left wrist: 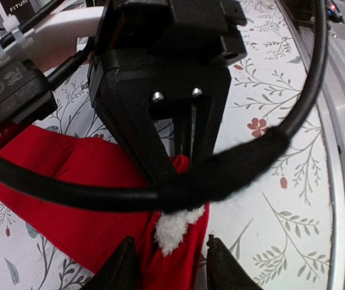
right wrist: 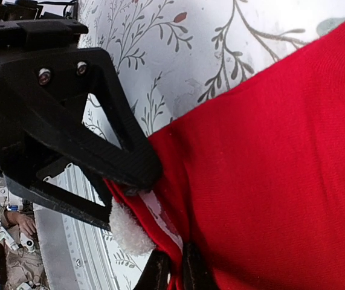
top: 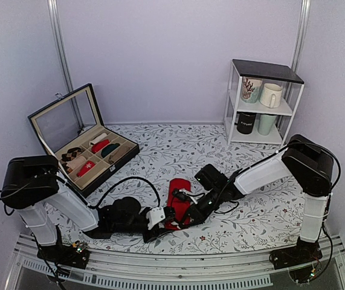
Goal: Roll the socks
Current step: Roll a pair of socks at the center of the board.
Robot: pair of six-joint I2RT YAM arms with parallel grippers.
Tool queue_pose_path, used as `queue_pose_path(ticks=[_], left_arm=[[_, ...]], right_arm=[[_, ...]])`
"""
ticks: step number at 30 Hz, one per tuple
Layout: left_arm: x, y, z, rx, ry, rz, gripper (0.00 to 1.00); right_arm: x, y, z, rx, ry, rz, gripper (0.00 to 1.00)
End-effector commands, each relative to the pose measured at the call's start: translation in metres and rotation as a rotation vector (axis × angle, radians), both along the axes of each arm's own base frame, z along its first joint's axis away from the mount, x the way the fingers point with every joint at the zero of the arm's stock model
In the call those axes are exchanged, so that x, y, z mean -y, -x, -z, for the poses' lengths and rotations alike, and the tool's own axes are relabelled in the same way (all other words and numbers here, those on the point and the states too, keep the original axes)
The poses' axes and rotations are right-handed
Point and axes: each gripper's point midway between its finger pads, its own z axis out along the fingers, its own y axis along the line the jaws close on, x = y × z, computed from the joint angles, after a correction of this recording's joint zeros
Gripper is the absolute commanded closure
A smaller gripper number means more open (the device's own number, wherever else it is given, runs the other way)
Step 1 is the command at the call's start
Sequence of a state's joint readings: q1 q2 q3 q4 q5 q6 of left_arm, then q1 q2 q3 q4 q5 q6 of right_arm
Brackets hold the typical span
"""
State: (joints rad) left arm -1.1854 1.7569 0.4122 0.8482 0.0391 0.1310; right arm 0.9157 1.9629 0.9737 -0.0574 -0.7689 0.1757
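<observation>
The red socks (top: pixel 177 188) lie as a flat strip on the flowered tablecloth, mid-front. Both grippers meet at their near end. My left gripper (top: pixel 160 219) has its jaws on either side of the bunched end with the white fluffy mark (left wrist: pixel 172 229), and they are still partly open. My right gripper (top: pixel 183 212) is pinched shut on a fold of the sock's edge (right wrist: pixel 173 272), just beside the left fingers (right wrist: pixel 124 163). The rest of the socks spreads flat in the left wrist view (left wrist: pixel 69 181) and in the right wrist view (right wrist: pixel 269 151).
An open black box (top: pixel 93 154) with several sock rolls in its compartments stands at the back left. A white shelf (top: pixel 260 103) with mugs stands at the back right. The metal rail (top: pixel 178 266) of the table's front edge runs close in front of the grippers.
</observation>
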Motion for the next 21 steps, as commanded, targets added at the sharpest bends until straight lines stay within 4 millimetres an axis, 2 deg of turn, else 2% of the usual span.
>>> queue_pose_path(ticks=[1,8,10,12,14,16,21], left_arm=[[0.002,0.006,0.009,-0.042,-0.015,0.001,0.61],[-0.003,0.01,0.017,-0.07,-0.024,-0.005,0.61],[-0.001,0.012,0.018,-0.077,-0.026,0.006,0.69],[0.001,0.015,0.023,-0.096,-0.043,0.019,0.86],[0.002,0.018,0.03,-0.119,-0.063,0.033,0.94],[0.001,0.023,0.033,-0.152,-0.065,0.049,1.0],[-0.011,0.03,0.032,-0.221,-0.051,0.022,1.0]], right_arm=[[0.04,0.022,0.052,-0.103,0.23,0.014,0.9],[0.039,0.024,0.054,-0.123,0.232,0.011,0.9],[0.04,0.024,0.055,-0.125,0.233,0.011,0.9],[0.04,0.024,0.055,-0.124,0.235,0.012,0.9],[0.04,0.024,0.055,-0.123,0.235,0.014,0.9],[0.039,0.023,0.053,-0.117,0.228,0.014,0.87],[0.032,0.009,0.038,-0.013,0.172,0.036,0.73]])
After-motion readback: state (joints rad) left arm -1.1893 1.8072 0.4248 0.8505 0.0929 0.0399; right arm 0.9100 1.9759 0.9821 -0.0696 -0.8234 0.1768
